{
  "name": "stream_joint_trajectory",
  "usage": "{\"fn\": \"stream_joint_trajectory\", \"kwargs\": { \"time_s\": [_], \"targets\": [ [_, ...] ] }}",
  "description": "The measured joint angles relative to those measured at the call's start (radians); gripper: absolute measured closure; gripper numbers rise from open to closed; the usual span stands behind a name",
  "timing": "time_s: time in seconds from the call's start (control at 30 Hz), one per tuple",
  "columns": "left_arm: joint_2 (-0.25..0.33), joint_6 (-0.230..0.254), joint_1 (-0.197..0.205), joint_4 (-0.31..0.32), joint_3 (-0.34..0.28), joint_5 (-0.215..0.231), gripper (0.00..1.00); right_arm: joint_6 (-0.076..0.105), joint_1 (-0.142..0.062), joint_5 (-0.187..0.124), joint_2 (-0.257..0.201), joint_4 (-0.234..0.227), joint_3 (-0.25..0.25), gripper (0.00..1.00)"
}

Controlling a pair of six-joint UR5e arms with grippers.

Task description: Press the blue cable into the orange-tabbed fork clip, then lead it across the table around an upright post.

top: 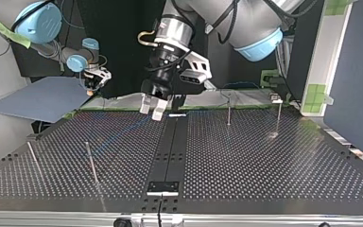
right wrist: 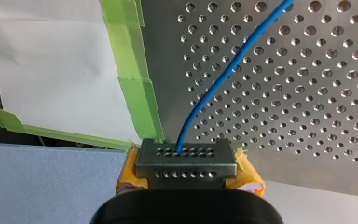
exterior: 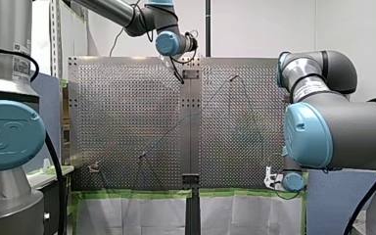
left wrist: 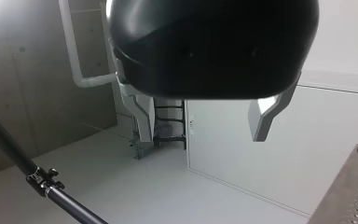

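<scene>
Blue cable [right wrist: 214, 84], thin, round and smooth, lies in a soft bend on the table [right wrist: 307, 93]; we count one. The table is flat, shiny metal, full of small round holes in neat rows, with one dark strip [top: 170, 151] running down its middle. One end of the cable goes in between the fingers of our right gripper [right wrist: 186, 156], and they are pressed together on it. This gripper has a grey metal tip with two rows of little holes, and two yellow pads [right wrist: 251, 176] peek out at its sides. It sits just past the table's edge, well off to one side of the dark strip. Green tape [right wrist: 133, 70] sticks along that edge, with white paper [right wrist: 46, 56] beside it. Our left gripper [left wrist: 203, 135] has a round black body and two pale fingers [left wrist: 142, 116] with slanted tips. They are spread wide apart and hold nothing. It hangs near one end of the dark strip. We count four thin, straight metal posts [top: 91, 163] standing on the table, two on each side of the dark strip.
</scene>
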Motion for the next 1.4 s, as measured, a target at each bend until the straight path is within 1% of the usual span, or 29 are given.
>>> {"fn": "stream_joint_trajectory", "kwargs": {
  "time_s": [0.57,0.67,0.93,1.03,1.17,1.3,1.4],
  "targets": [
    [0.0,0.001,0.01,0.164,-0.17,0.0,0.0,0.0,0.0,-0.001,-0.001,0.0,0.0,1.0],
    [0.0,0.002,0.013,0.169,-0.2,-0.004,0.0,0.0,0.001,-0.003,-0.001,0.0,0.0,1.0],
    [-0.001,0.016,0.02,0.158,-0.278,-0.03,0.0,0.0,0.002,-0.005,-0.001,0.0,0.0,1.0],
    [-0.01,0.033,0.028,0.141,-0.307,-0.049,0.0,0.0,0.002,-0.005,-0.002,0.0,0.0,1.0],
    [-0.042,0.071,0.038,0.115,-0.35,-0.088,0.0,0.0,0.003,-0.005,-0.002,0.0,0.0,1.0],
    [-0.076,0.107,0.049,0.127,-0.389,-0.126,0.0,0.0,0.003,-0.005,-0.003,0.0,0.0,1.0],
    [-0.087,0.122,0.059,0.143,-0.422,-0.142,0.0,0.0,0.003,-0.006,-0.003,0.002,-0.002,1.0]
  ]
}}
